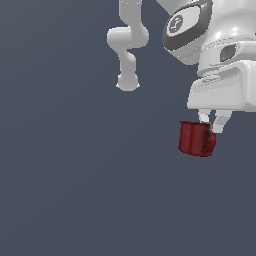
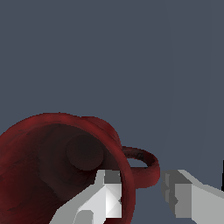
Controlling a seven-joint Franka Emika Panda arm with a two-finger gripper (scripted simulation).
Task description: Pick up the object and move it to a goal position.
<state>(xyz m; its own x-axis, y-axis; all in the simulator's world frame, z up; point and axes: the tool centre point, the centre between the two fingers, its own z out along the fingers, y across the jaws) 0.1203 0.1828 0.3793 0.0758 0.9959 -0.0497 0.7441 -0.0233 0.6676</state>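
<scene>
Small dark red mug (image 1: 196, 139), side handle, dark interior, right of frame centre; white gripper (image 1: 212, 121) open astride its rim wall. No readable writing.

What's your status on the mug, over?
Gripper straddling mug wall by the handle: one finger inside, one outside. Firm clamp not confirmed. Mug upright. Nothing in the way.

Gripper (image 1: 213, 123) fingers straddling dark red mug (image 1: 196, 138) rim, handle side.

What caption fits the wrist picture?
White gripper fingers straddling the wall of a dark red cylindrical mug.
</scene>
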